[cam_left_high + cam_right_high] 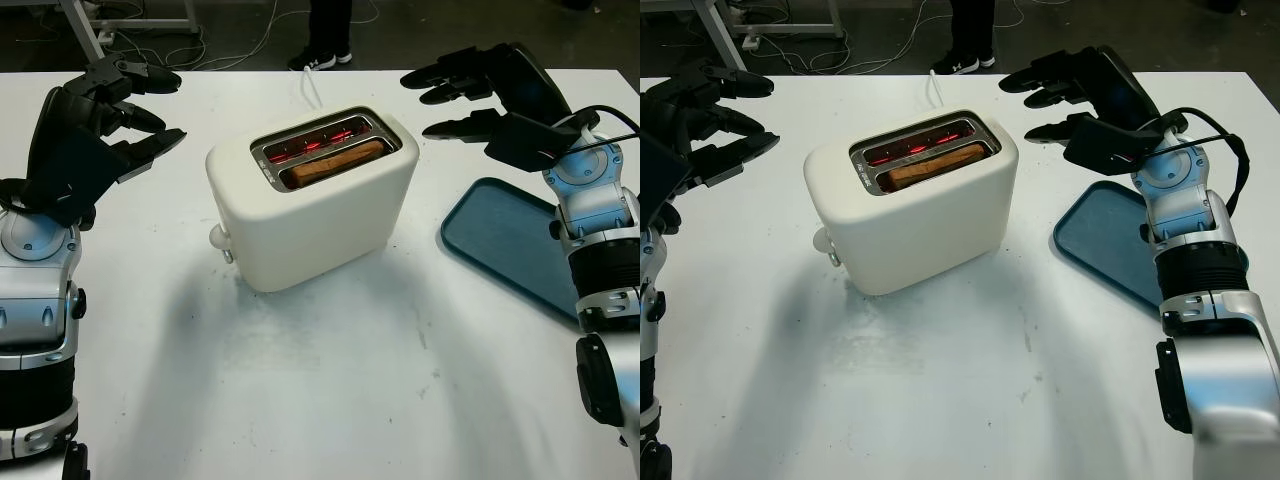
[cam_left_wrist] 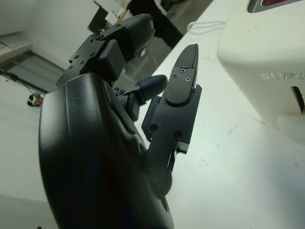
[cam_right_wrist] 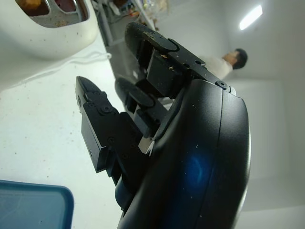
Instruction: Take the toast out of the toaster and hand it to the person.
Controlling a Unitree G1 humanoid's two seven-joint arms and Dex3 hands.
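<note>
From the left eye view I see the cream toaster (image 1: 312, 200) standing near the middle of the white table (image 1: 330, 400), its two slots glowing red inside. The toast (image 1: 338, 163) sits in the slot nearer to me, sunk almost to the rim, its long axis running along the slot from lower left up toward the right. My left hand (image 1: 95, 125) hangs above the table to the left of the toaster, empty, well apart from it. My right hand (image 1: 490, 95) hovers to the right of the toaster's far end, also holding nothing, above the table just beyond a blue tray (image 1: 505, 240). A person's dark shoes (image 1: 320, 58) stand on the floor past the far table edge.

The right eye view gives me the same layout, plus the white cord (image 1: 936, 85) leaving the toaster's back toward the far edge.

In the left wrist view I get something the head cameras miss: raised lettering on the toaster's side wall (image 2: 267, 52), starting "SUP", the rest cut off. The black fingers (image 2: 183, 90) reach out with nothing between them.

The right wrist view catches the toaster's slot end (image 3: 52, 14), a corner of the tray (image 3: 33, 207), and a person (image 3: 233, 62) in the background. The fingers (image 3: 102, 124) grasp nothing.
</note>
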